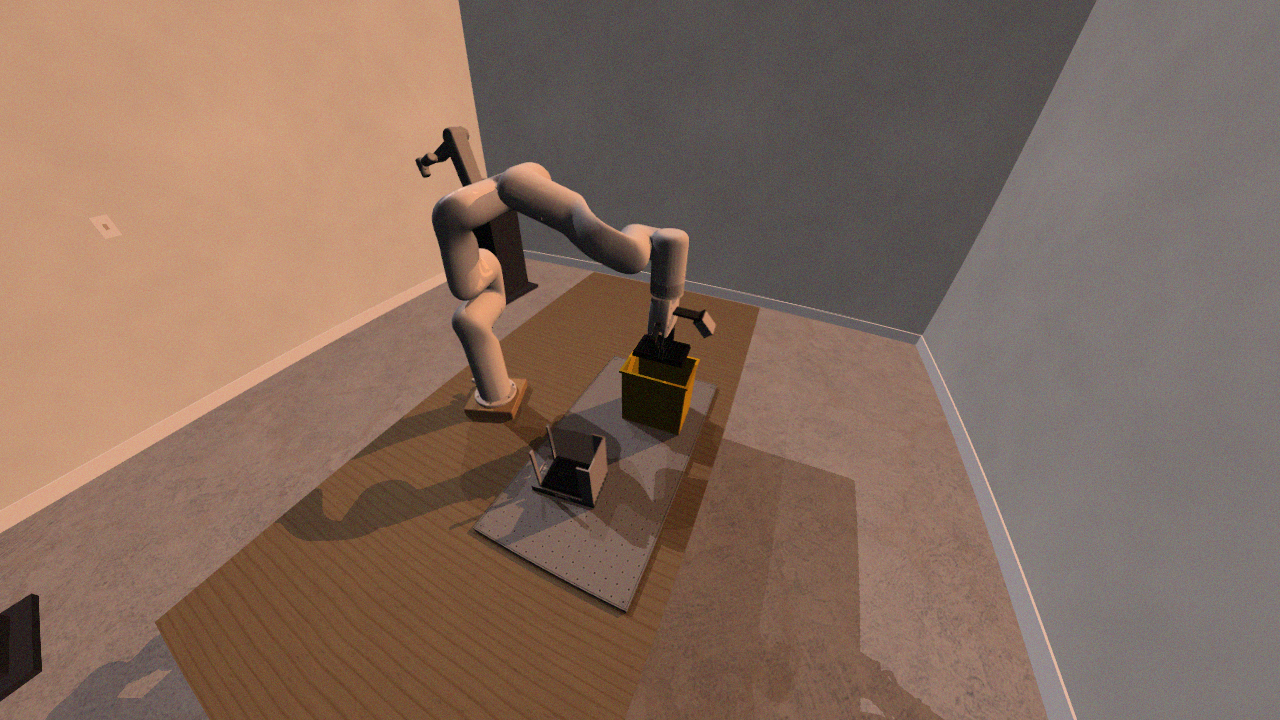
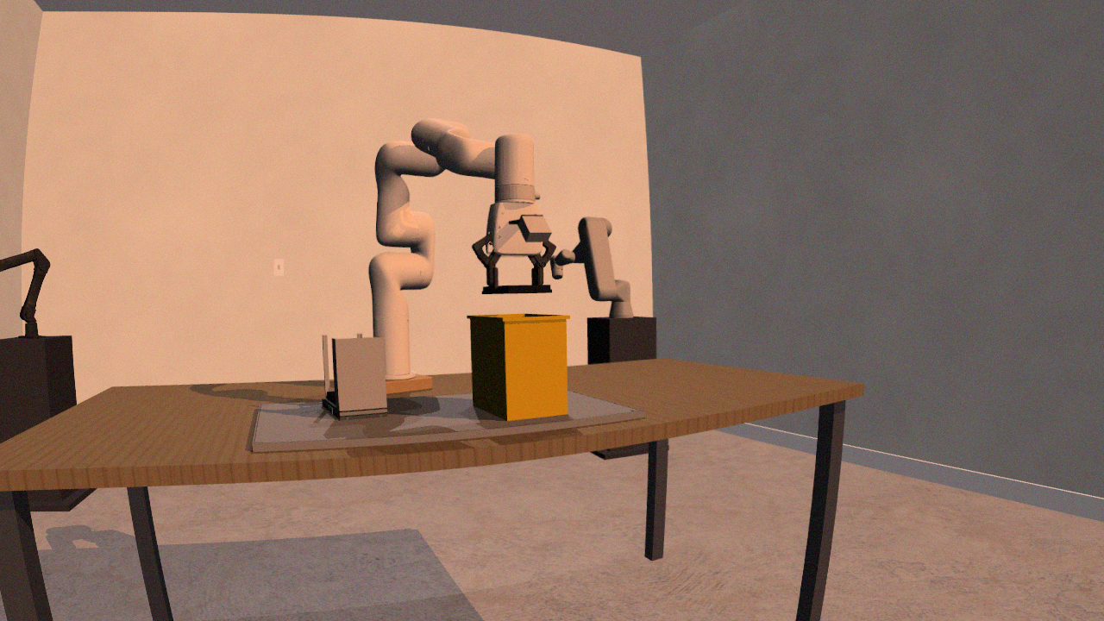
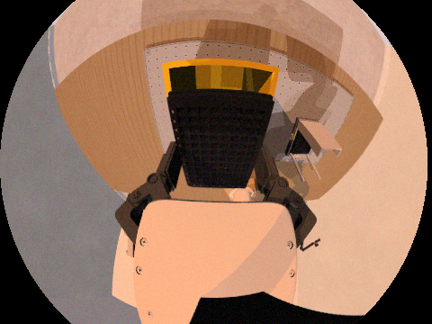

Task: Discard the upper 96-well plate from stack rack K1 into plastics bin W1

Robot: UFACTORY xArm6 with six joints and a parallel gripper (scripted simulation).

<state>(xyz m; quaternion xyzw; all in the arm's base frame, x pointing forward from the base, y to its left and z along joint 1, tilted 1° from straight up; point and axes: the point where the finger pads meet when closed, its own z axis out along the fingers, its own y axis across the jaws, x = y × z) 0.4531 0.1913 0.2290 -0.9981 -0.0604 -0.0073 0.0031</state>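
Observation:
My gripper is shut on a black 96-well plate and holds it level, a short way above the open mouth of the yellow bin W1. In the top view the plate hangs over the bin. The wrist view shows the plate between my fingers, with the bin's yellow rim just beyond it. The stack rack K1 stands to the left of the bin on the grey baseplate, with a dark lower plate at its foot.
The grey perforated baseplate lies on a wooden table. My arm's base stands at the table's far left side. A second, light-coloured arm on a dark pedestal stands behind the table.

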